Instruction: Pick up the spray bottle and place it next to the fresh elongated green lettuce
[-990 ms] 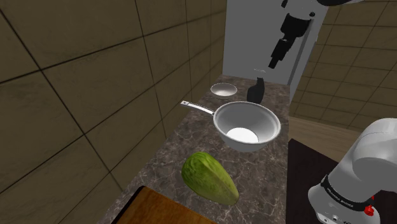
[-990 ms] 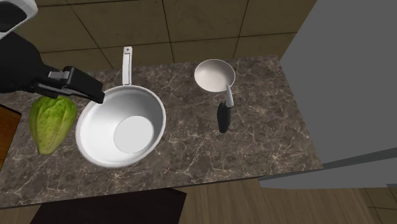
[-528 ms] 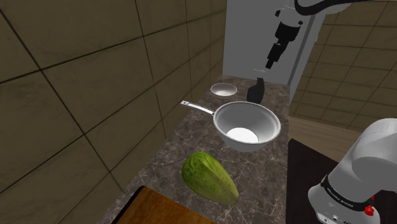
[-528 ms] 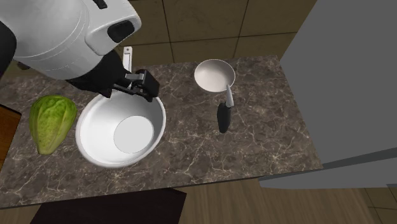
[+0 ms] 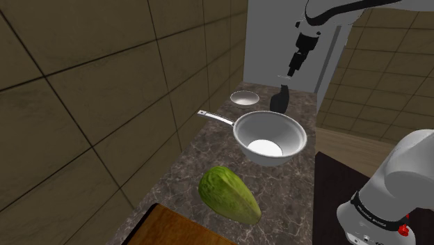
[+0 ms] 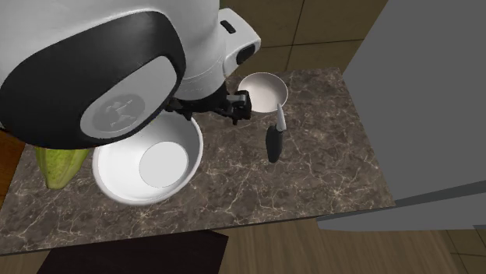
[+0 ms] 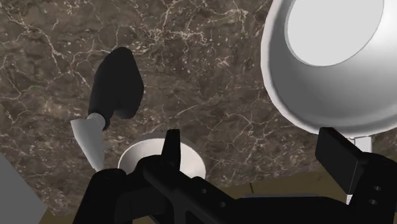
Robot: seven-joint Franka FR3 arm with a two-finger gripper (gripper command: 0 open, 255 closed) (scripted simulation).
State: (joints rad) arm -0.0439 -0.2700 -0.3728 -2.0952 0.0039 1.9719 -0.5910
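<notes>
Black spray bottle (image 6: 272, 144): on the marble counter (image 6: 327, 179), just beside the small bowl (image 6: 261, 89), well apart from the lettuce (image 5: 229, 195).
Gripper (image 7: 254, 153): fingers (image 7: 170, 145) apart, empty, hovering above it.
Handling: we judge it light, stiff, maybe slick.
Hold: we'd clasp across the dark body, not the pale nozzle (image 7: 86, 133).

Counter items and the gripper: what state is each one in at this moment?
spray bottle: standing upright on the counter, not held.
gripper: open, empty, above the counter.
pan: upright, empty.
small bowl: upright, empty.
lettuce: whole, lying on the counter.
</notes>
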